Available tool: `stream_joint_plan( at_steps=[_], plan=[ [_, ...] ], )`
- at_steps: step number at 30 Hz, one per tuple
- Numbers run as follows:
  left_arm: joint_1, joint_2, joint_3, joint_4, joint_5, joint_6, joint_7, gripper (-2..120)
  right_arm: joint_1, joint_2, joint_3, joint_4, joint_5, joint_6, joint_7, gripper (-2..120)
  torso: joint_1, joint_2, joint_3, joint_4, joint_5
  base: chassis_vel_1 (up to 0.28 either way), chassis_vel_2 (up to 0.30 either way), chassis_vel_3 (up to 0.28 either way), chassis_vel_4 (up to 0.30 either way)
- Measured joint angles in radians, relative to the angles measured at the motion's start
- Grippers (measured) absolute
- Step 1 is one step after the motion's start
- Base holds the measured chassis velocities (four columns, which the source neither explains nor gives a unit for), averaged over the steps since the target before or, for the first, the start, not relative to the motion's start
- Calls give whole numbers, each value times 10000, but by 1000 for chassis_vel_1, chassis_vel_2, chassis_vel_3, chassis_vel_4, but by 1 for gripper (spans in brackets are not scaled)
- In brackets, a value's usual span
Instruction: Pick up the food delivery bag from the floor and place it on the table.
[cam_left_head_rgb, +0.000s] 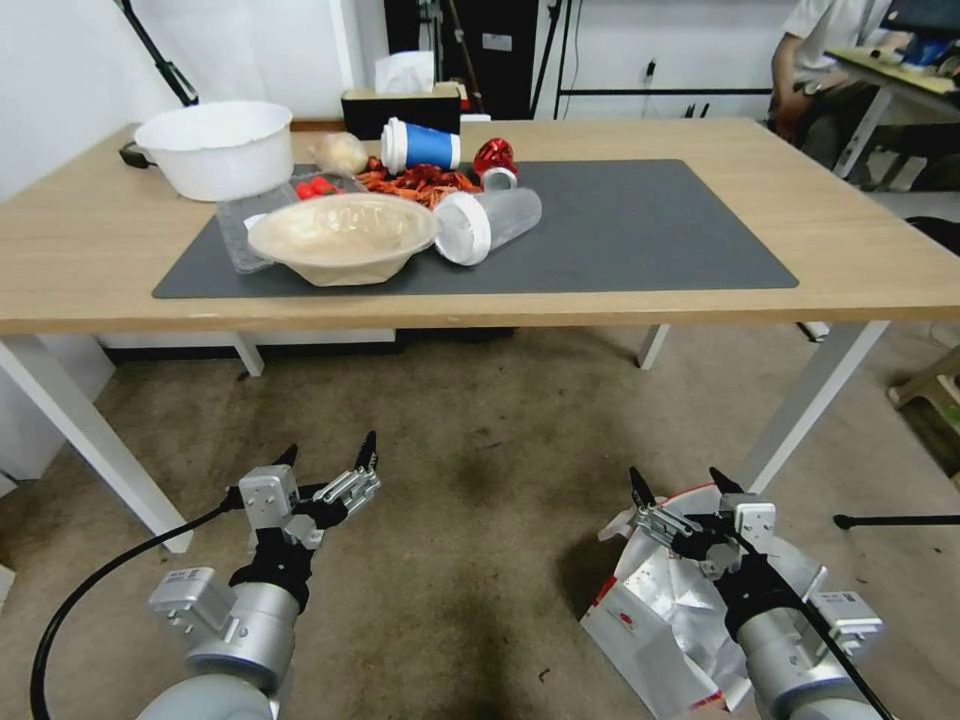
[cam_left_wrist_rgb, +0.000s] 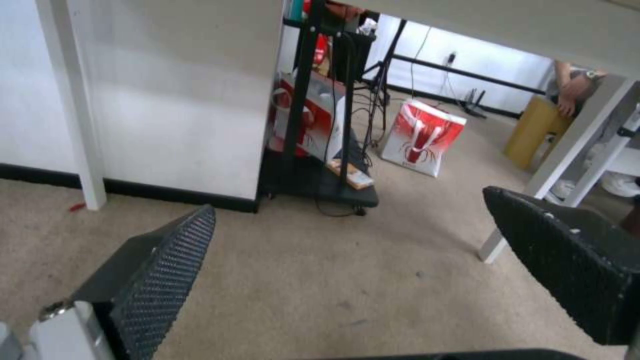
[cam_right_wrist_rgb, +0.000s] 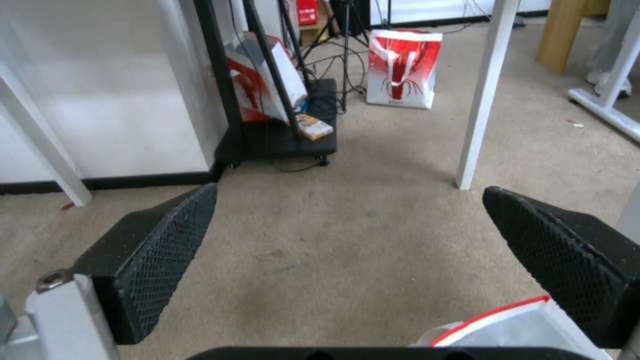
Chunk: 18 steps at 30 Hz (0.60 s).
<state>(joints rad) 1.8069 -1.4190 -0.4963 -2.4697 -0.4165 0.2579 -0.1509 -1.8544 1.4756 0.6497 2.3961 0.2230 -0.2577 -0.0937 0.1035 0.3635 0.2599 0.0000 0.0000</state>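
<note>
Plainly, the food delivery bag (cam_left_head_rgb: 670, 610) is seen lying crumpled on the floor (cam_left_head_rgb: 480, 520), in front of the surface (cam_left_head_rgb: 850, 250) and on the robot's right side; its silver foil lining faces up, and a red-trimmed edge of it (cam_right_wrist_rgb: 513, 325) is caught in the right wrist view. The right end effector (cam_left_head_rgb: 685, 485) is held just above the bag's upper edge with its fingers spread wide and nothing between them; the left end effector (cam_left_head_rgb: 330, 452) is likewise spread wide and empty, held over bare floor well apart from the bag. The bag is judged to be light, soft and easily creased; the paper may tear and the foil is likely to be slippery, so a pinch on a flat panel is thought unreliable. A hold is better taken at the reinforced red rim or at a white handle, if one can be reached; the handles cannot be clearly made out. Space is left on the dark mat (cam_left_head_rgb: 650, 230) beside the food containers (cam_left_head_rgb: 345, 235).
</note>
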Motion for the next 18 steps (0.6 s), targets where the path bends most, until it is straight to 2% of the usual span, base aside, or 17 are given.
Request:
stream_joint_plan(
  at_steps=[18],
  plan=[
    [12, -11, -1, 24, -73, 2, -17, 100, 61, -17, 2, -31, -2, 4, -34, 100, -206, -668, -465, 0, -1, 0, 0, 0, 0]
  ],
)
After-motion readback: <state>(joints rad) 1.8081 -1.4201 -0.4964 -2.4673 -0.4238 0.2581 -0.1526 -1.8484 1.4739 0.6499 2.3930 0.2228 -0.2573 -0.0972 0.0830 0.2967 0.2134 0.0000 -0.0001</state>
